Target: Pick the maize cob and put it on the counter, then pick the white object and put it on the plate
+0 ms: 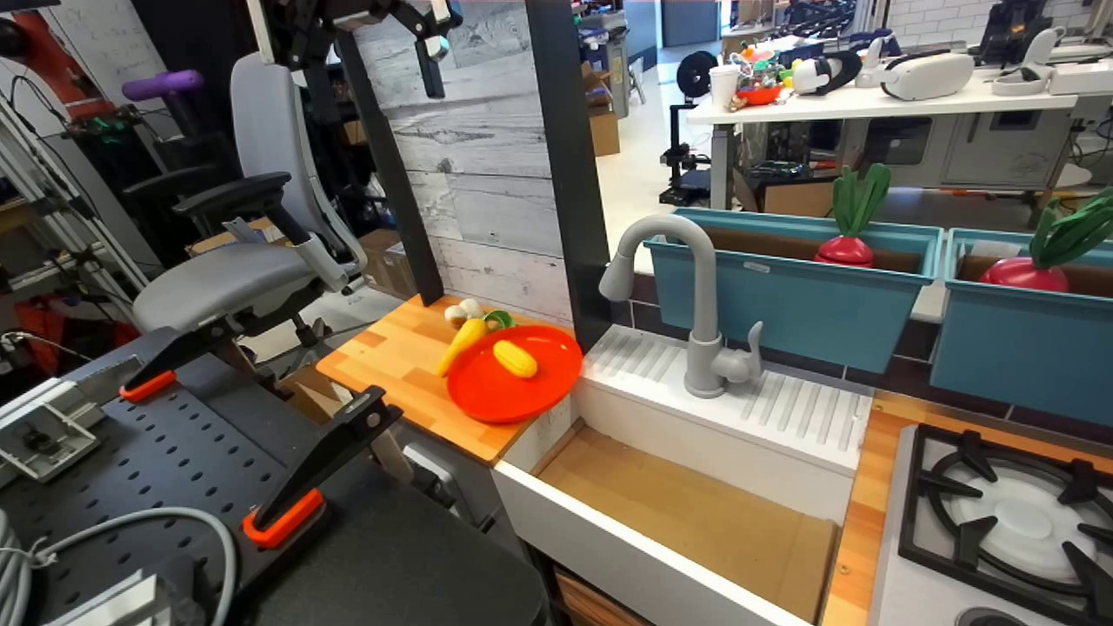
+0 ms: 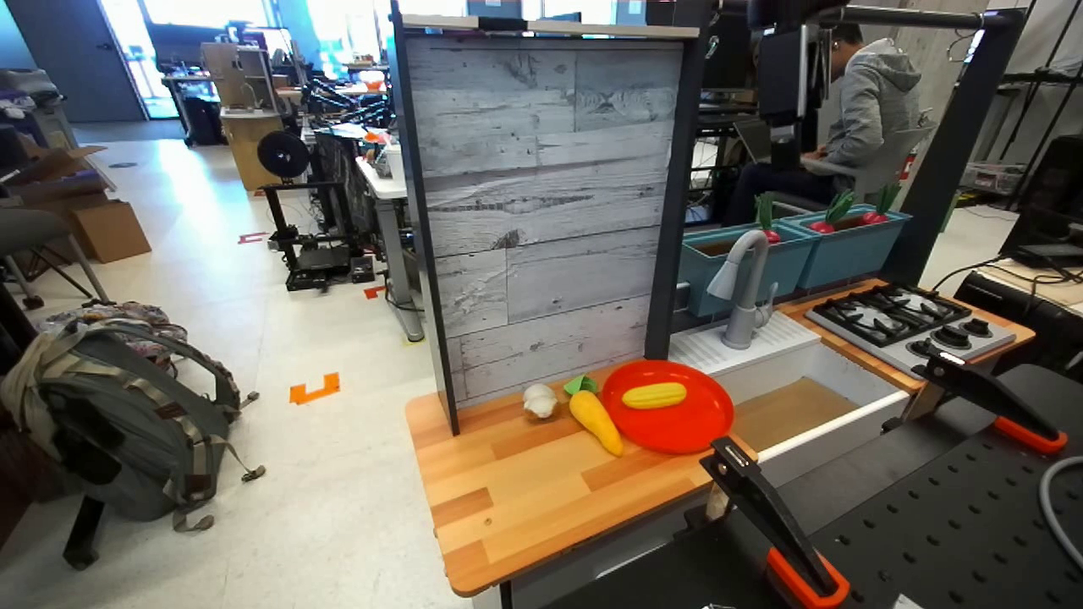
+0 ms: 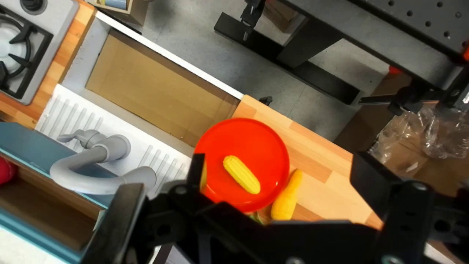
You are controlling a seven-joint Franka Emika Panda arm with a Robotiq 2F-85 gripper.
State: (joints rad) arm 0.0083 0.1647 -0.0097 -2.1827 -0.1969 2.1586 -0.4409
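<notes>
the gripper [image 3: 276, 161] hangs up high, its two fingers [image 3: 372, 179] spread wide apart. well below it is the plate [image 3: 234, 135], and the cob [image 3: 242, 175] lies on that; in the wrist view the cob shows between the fingers, nearer the one toward the faucet [image 3: 88, 185]. the plate rests on the counter [image 2: 508, 507], also under the gripper's height, with a yellow vegetable [image 2: 596, 423] just beside it. the white lump [image 2: 540, 401] is on the counter too, near the vegetable, well apart from the gripper.
</notes>
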